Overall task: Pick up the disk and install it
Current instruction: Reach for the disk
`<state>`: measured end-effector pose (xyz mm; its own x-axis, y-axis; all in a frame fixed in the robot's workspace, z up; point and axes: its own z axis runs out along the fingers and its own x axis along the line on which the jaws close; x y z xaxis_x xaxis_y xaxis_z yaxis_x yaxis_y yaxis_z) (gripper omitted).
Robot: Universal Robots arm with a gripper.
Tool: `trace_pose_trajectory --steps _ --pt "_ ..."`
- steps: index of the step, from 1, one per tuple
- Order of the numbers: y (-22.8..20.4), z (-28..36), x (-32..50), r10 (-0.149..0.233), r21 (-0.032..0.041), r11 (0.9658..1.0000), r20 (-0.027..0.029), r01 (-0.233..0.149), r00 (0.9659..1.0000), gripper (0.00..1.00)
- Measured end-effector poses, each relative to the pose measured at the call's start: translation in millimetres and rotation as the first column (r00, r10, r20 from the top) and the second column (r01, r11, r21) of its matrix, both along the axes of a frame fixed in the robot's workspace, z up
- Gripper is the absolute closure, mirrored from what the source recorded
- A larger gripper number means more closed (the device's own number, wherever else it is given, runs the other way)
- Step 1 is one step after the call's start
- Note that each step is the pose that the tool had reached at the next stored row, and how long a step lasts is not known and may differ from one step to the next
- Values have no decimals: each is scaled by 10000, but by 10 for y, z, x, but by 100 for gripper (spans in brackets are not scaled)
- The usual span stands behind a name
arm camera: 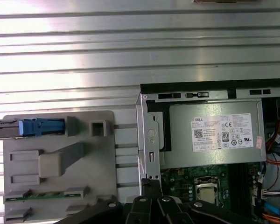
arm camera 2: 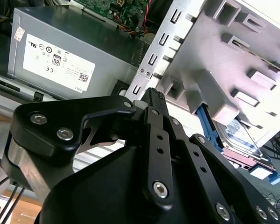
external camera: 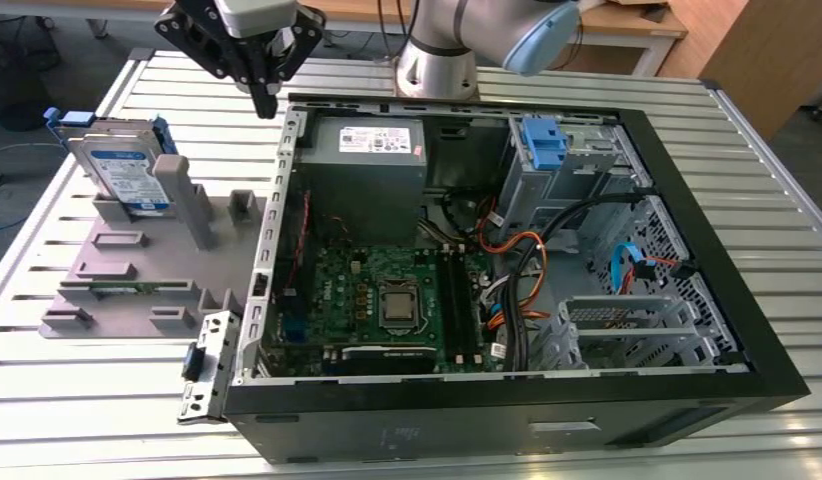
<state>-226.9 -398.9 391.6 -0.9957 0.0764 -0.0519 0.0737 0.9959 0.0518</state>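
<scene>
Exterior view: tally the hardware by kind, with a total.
disk: 1
grey holder: 1
computer case: 1
power supply: 1
motherboard: 1
pincer: 1
Total: 6

This is a robotics lab or test workshop. An opened desktop computer case lies on a ribbed aluminium worktop, its motherboard exposed. Behind the case, a robot arm's base stands on the worktop. Beside the case sits a grey moulded parts fixture. Beyond the case are wooden desks.
</scene>
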Motion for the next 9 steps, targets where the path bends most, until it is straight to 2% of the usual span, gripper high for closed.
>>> trace_pose_trajectory --steps 9 --pt "0 -5 -137 -1 0 10000 1 1 10000 89"
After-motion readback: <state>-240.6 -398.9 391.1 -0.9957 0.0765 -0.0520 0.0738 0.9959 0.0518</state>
